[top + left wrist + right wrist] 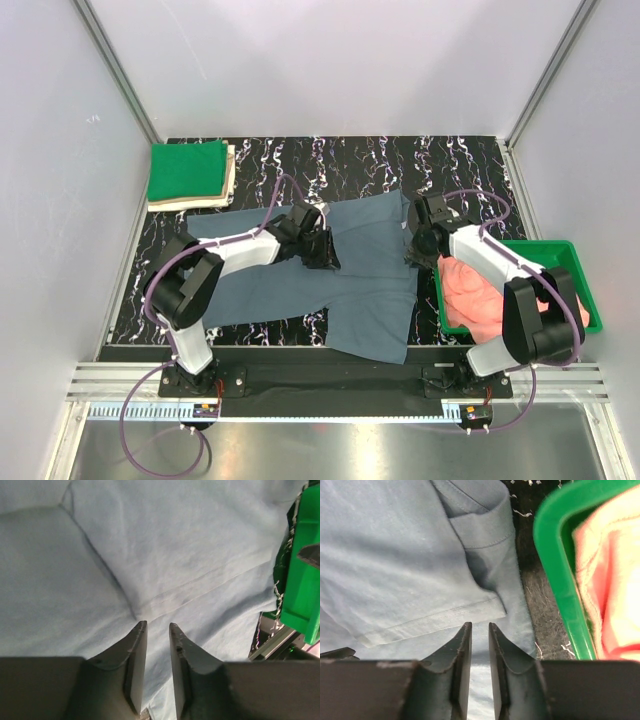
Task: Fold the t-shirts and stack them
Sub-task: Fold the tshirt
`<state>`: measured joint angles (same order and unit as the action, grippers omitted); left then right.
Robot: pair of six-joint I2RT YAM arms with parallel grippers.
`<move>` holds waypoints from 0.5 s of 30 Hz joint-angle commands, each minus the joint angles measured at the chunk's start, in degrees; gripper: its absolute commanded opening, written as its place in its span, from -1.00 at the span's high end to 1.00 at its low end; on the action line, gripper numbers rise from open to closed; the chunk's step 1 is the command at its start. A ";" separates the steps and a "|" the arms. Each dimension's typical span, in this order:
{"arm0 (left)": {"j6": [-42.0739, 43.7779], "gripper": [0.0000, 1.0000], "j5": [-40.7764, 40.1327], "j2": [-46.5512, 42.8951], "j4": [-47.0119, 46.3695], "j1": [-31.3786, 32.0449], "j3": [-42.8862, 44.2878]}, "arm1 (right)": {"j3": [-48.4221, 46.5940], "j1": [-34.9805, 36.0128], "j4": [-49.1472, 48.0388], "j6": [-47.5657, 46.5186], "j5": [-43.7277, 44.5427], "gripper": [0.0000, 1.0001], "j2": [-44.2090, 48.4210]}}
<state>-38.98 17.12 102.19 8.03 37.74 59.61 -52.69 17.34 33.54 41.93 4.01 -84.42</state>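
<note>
Waiting nearest, right of the arm bases: salmon-pink t-shirts (pixel 475 290), heaped unfolded in green tray (pixel 545 245). Beside that, spread over the table: slate blue-grey t-shirt (pixel 365 290), partly folded at most, creased, not stacked. Over its middle, left gripper (pixel 156 625); over a hemmed edge by the tray, right gripper (pixel 480 625). Both cracked narrowly apart, gripping nothing; contact with cloth unclear. Far left corner: green t-shirt (pixel 187 170) folded atop beige t-shirt (pixel 190 204). Judged under halfway.

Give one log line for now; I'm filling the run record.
blue-grey t-shirt: spread out | left gripper: parted, empty, over shirt | right gripper: parted, empty, over shirt edge
</note>
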 commanded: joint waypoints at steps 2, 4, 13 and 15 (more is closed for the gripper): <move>3.37 0.40 -0.42 -3.22 5.14 -2.75 5.41 | -7.59 0.23 1.18 -4.31 2.32 0.41 -1.00; 4.17 0.39 -0.51 -4.27 7.60 -6.26 6.56 | -13.04 -0.03 0.48 -7.46 1.62 0.41 -4.07; 8.31 0.30 -4.11 -2.79 11.65 -21.12 8.41 | -33.08 -1.17 -4.71 -19.60 -0.67 0.60 -23.49; 8.83 0.30 -6.83 -1.57 12.18 -22.52 8.68 | -37.55 -2.39 -4.80 -20.83 -1.11 0.60 -28.13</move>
<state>-32.58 13.87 99.92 18.33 15.97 66.52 -84.55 16.75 30.55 26.02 3.31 -107.79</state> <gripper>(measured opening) 0.345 0.201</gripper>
